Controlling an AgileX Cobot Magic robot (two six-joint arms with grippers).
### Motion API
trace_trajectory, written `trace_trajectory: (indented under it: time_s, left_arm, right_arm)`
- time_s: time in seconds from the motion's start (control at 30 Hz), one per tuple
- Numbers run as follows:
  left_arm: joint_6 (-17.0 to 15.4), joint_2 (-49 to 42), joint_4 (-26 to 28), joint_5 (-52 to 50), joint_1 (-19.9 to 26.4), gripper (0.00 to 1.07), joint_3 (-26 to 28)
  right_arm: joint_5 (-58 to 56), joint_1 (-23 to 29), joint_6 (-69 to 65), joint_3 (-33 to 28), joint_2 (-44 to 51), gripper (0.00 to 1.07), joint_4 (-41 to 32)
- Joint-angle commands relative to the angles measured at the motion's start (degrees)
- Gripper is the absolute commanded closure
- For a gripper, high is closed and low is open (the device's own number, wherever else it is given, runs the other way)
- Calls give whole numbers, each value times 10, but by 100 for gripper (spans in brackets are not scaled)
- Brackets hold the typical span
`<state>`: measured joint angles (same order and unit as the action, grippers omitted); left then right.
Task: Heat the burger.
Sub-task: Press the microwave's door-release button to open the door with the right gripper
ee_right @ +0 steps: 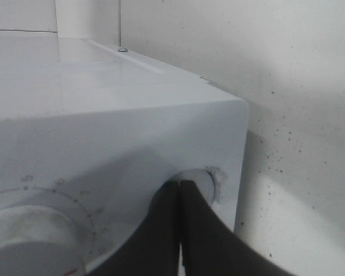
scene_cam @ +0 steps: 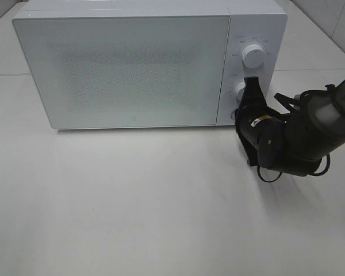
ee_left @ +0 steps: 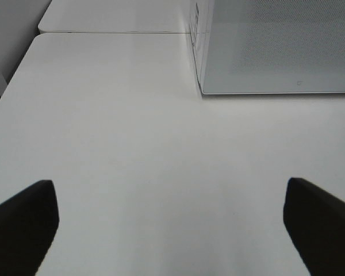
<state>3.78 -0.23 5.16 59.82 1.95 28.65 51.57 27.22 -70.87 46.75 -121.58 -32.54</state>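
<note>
Burger unseen in all three views; microwave shut.
The door has a dotted, frosted window that gave no look inside, so whether the burger sat within could not be told. The right gripper, with its arm extending from 4 o'clock in the high view, had its fingers pressed together with nothing between them. It covered part of the lower knob on the control panel at the microwave's 3 o'clock end. The wrist view showed the tips against a round control, too cropped to say which. The upper knob was unobstructed; the arm hid the panel's bottom. The left gripper was outside the high view; only two dark fingertips showed, spread wide and empty over the white table. Tiled wall at 1 o'clock.
</note>
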Motion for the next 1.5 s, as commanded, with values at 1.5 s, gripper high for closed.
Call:
trace_trajectory:
  time_s: [1.5]
  left_arm:
    - [-2, -13, 5, -4, 1, 6, -2]
  right_arm:
    - [50, 11, -4, 21, 31, 107, 42]
